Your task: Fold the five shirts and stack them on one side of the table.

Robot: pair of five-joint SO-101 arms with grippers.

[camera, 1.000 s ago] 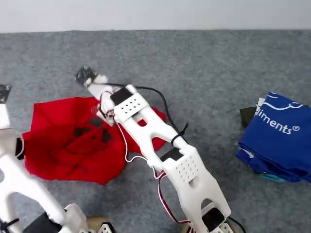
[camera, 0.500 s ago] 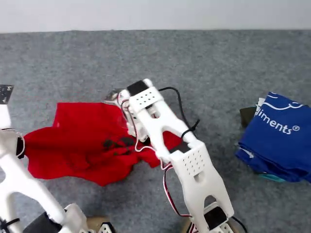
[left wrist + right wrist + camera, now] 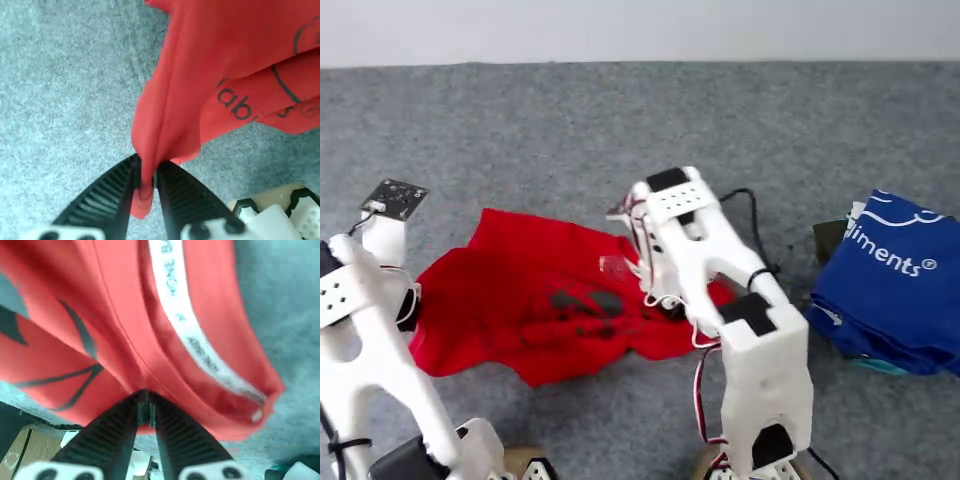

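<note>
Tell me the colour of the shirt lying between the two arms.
Red, with a dark print; the shirt shows best in the high view.

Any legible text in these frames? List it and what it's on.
blue folded shirts: white lettering, cut off by the fold, no whole word reads.
red shirt: dark print, creased, only fragments in the left wrist view.
white neck tape: small print, too blurred to read in full.
</note>
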